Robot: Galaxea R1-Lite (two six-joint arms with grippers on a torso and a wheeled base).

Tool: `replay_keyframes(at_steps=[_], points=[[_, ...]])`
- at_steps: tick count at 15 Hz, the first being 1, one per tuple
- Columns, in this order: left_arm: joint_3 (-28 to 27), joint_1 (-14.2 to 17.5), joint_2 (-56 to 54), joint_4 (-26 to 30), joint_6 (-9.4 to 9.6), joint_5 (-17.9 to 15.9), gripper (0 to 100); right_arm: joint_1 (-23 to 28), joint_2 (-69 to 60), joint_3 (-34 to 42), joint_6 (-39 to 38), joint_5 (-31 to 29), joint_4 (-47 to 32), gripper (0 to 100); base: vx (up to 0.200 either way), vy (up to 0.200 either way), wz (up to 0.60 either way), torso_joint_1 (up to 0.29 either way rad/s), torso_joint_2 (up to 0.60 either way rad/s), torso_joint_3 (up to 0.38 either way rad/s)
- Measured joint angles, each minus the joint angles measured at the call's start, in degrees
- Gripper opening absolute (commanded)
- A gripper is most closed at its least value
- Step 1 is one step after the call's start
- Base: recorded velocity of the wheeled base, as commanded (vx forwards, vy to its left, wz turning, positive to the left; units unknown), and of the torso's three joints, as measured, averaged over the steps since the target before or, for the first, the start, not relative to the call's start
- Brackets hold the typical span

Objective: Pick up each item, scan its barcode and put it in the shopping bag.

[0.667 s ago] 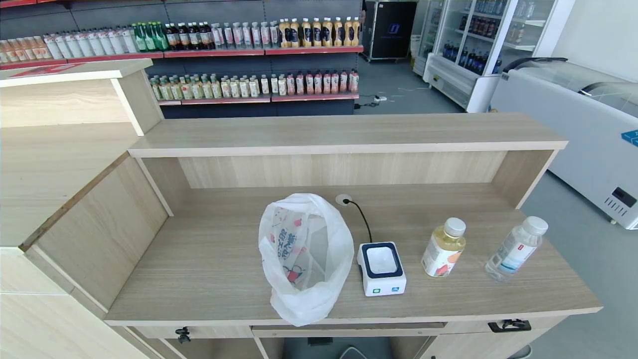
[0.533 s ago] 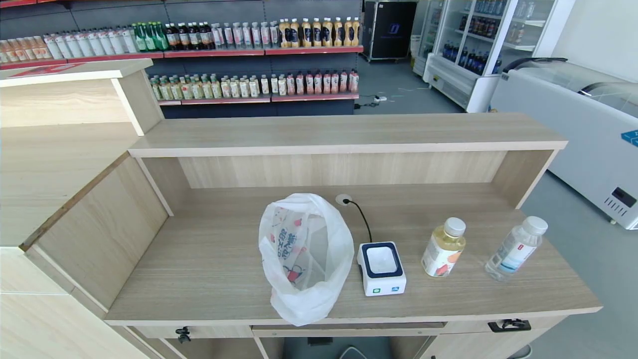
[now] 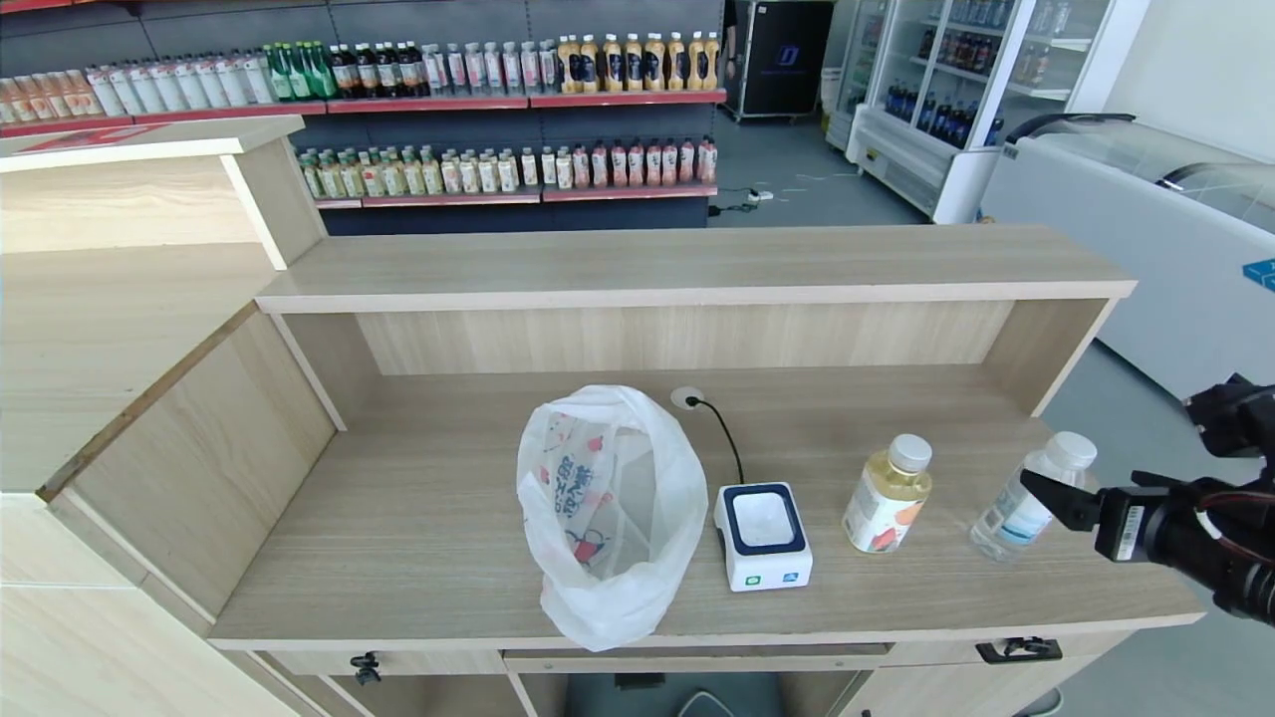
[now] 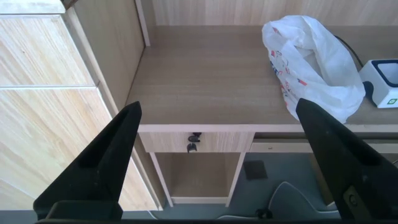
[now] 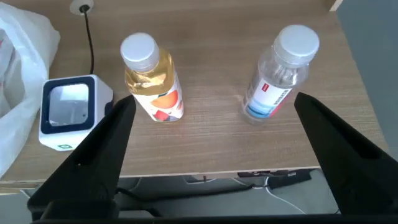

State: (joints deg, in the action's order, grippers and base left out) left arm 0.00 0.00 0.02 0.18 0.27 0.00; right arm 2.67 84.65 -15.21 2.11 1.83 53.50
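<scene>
Two fingers of my right gripper (image 5: 216,102) are sitting spread wide, empty, near the water bottle (image 5: 273,93), which is standing well right of the scanner (image 5: 67,112), past the juice bottle (image 5: 155,93). I'm expecting light, smooth, squashy plastic, so I'm aiming mid-body, on the label.

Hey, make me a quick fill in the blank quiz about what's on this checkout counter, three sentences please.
1. ____ bottles stand upright on the counter.
2. The scanner sits between the shopping bag and the juice bottle, which holds ____ liquid.
3. The right gripper, with its jaws ____, is close to the water bottle.

Missing words: two; yellow; open.
</scene>
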Motion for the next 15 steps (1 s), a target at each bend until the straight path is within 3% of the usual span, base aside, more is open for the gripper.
replay_keyframes(at_steps=[4, 9, 15], points=[[0.0, 0.0, 0.0, 0.0, 0.0, 0.0, 100, 0.3, 16.9, 0.2, 5.1, 0.0, 11.4, 100, 0.0, 0.0, 0.0, 0.0, 0.0, 0.0], [0.0, 0.0, 0.0, 0.0, 0.0, 0.0, 100, -2.5, 28.2, -2.9, 3.3, 0.0, 17.7, 100, 0.0, 0.0, 0.0, 0.0, 0.0, 0.0], [0.0, 0.0, 0.0, 0.0, 0.0, 0.0, 100, -8.6, 35.4, -9.9, 0.6, -0.6, 18.9, 100, 0.0, 0.0, 0.0, 0.0, 0.0, 0.0]])
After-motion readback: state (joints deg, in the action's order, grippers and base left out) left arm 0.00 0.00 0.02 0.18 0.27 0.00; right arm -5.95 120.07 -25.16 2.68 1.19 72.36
